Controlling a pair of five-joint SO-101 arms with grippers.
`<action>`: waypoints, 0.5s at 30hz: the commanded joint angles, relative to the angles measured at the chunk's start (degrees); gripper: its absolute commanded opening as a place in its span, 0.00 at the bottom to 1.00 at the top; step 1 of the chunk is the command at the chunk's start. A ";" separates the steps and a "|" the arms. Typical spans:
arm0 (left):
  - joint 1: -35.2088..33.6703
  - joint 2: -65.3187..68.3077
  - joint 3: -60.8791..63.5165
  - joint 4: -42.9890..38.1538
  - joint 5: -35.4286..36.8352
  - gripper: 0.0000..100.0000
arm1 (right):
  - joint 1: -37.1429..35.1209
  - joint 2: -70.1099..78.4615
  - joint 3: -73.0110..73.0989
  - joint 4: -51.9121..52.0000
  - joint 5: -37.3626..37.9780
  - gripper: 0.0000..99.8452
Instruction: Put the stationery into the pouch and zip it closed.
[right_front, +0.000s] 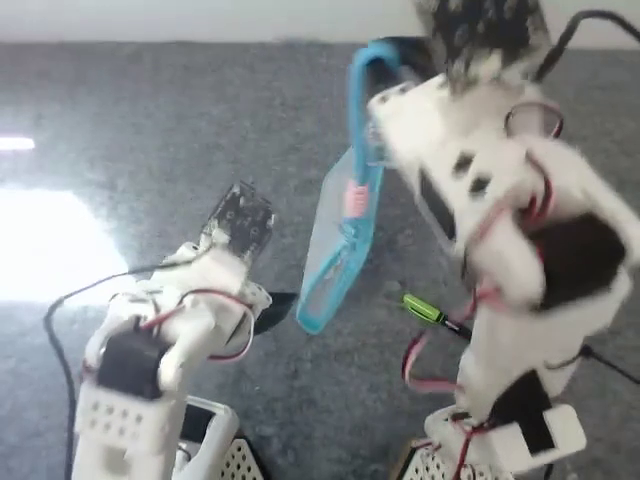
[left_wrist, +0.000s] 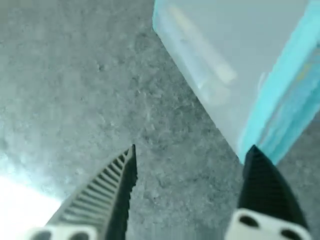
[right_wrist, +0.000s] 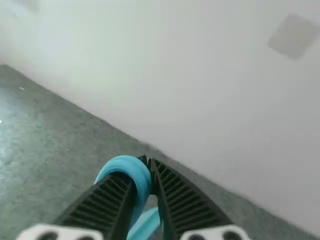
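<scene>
High view – right arm (right_front: 500, 200): raised over the right half of the surface (right_front: 150, 110), its end up by the far edge.
High view – pouch (right_front: 345, 230): clear with blue trim, hanging on a slant from a blue loop (right_front: 358, 75) at its top. The loop is near the far edge and the lower corner is toward the middle of the surface. I cannot tell whether that corner touches down.
High view – contents: something pink shows through the side of the pouch, about halfway down.
High view – pen (right_front: 425, 310): green and black, lying flat outside the pouch, just beside the pouch's lower end and close to the right arm's base.
High view – left gripper (right_front: 243, 205): low over the left half of the surface, pointing toward the pouch and near its lower part, but apart from it.

Left wrist view – left gripper (left_wrist: 192, 150): fingers spread wide with nothing between them, and grey surface below.
Left wrist view – pouch: its clear side and blue edge hang past the tip of one finger (left_wrist: 262, 185), with no contact visible.

Right wrist view – right gripper (right_wrist: 149, 161): fingers pressed together on the loop, which curls over one finger (right_wrist: 107, 200).
Right wrist view – backdrop: the far edge of the surface meets a pale wall (right_wrist: 200, 75).
</scene>
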 joint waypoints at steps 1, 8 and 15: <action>5.36 -5.01 -4.18 1.93 -0.53 0.32 | 11.38 3.38 1.93 -2.51 -3.25 0.01; 8.62 0.18 8.40 -10.90 1.58 0.32 | 18.15 9.89 1.93 -0.40 -6.68 0.01; 19.25 9.58 16.57 -28.31 -0.35 0.32 | 15.78 10.15 1.93 -2.33 -3.34 0.01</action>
